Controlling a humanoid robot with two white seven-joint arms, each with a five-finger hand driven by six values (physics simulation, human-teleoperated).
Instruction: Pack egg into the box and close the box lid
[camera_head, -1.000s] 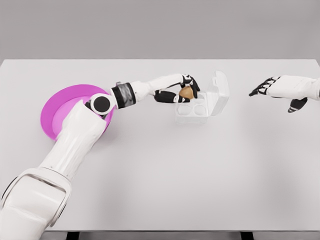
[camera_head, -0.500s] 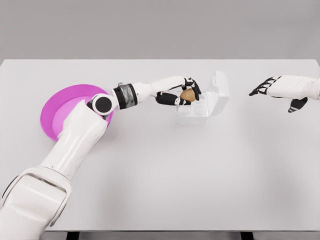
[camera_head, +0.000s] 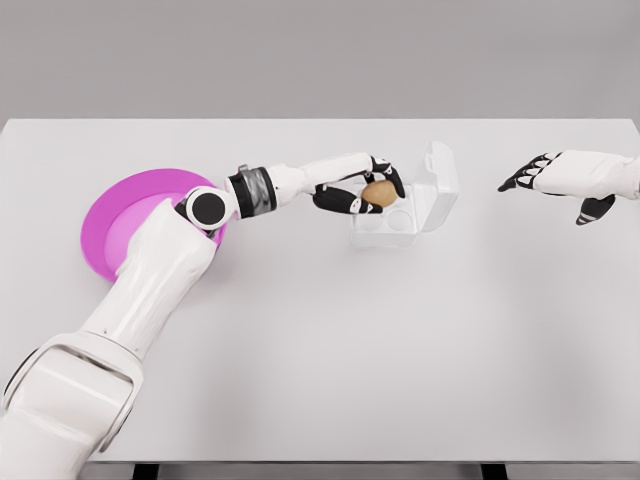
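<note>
A brown egg (camera_head: 378, 193) is held in my left hand (camera_head: 372, 188), whose fingers are shut around it, right over the back left cup of the clear egg box (camera_head: 385, 226). The box stands on the white table with its lid (camera_head: 441, 184) raised upright on the right side. Two round cups in the box's front row show with nothing in them. My right hand (camera_head: 545, 175) hovers to the right of the box, apart from it, fingers spread and holding nothing.
A magenta plate (camera_head: 125, 215) lies at the table's left, partly covered by my left elbow (camera_head: 205, 208). The table's front edge runs along the bottom of the view.
My left hand has shifted slightly right and down with the egg, closer over the box's back cup. The right hand has stayed in place.
</note>
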